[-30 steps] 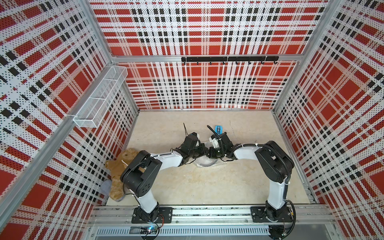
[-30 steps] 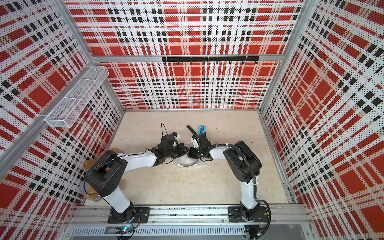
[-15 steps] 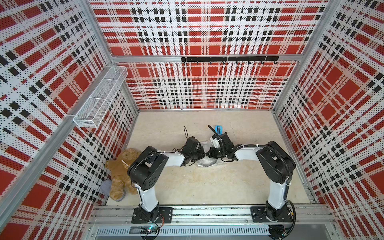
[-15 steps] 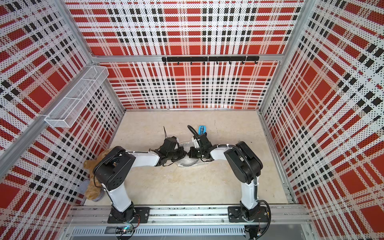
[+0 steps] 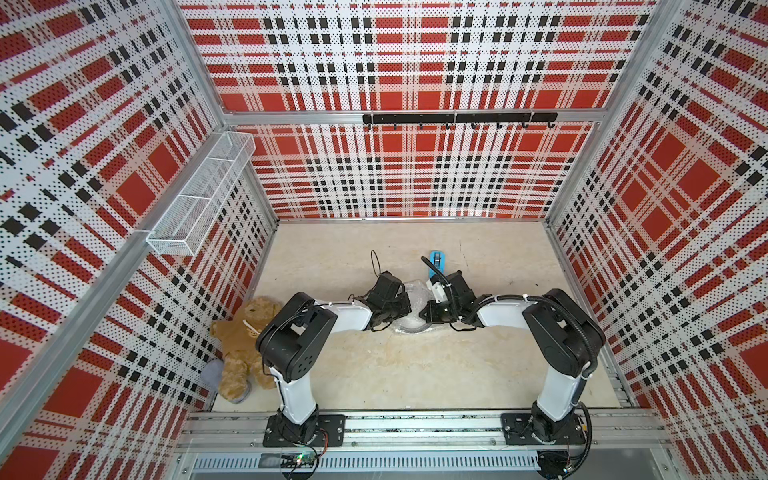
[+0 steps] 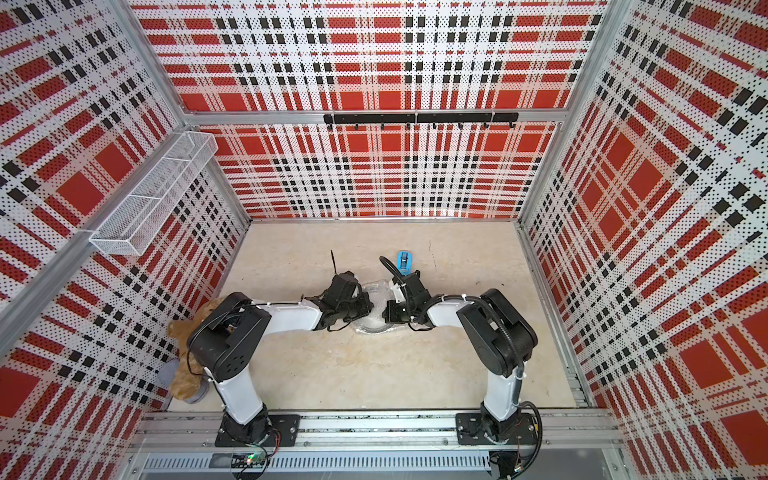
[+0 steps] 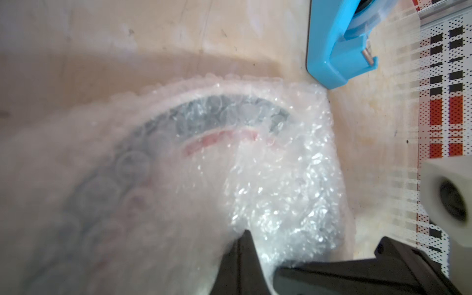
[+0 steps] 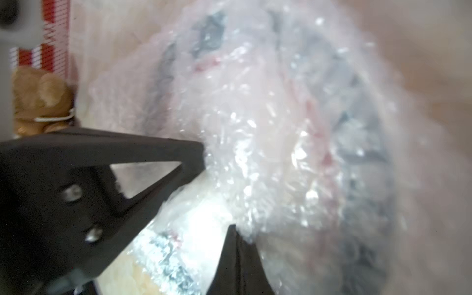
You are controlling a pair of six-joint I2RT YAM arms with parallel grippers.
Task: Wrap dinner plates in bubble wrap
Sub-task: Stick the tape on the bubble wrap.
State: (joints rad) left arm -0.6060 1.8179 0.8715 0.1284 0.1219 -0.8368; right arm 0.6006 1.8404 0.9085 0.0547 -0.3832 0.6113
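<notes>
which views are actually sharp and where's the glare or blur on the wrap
In both top views focus is sharp and light even, but the wide lens bows the plaid walls. In the left wrist view the tape dispenser is crisp, the near bubble wrap smeared, with glints on its crumpled part. The right wrist view is soft throughout; the plate's blue-grey rim and red inner band still show through the wrap.

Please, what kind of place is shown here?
Probably a robot test cell: perforated plaid wall panels on aluminium framing, with a left arm and a right arm bolted to a rail.
</notes>
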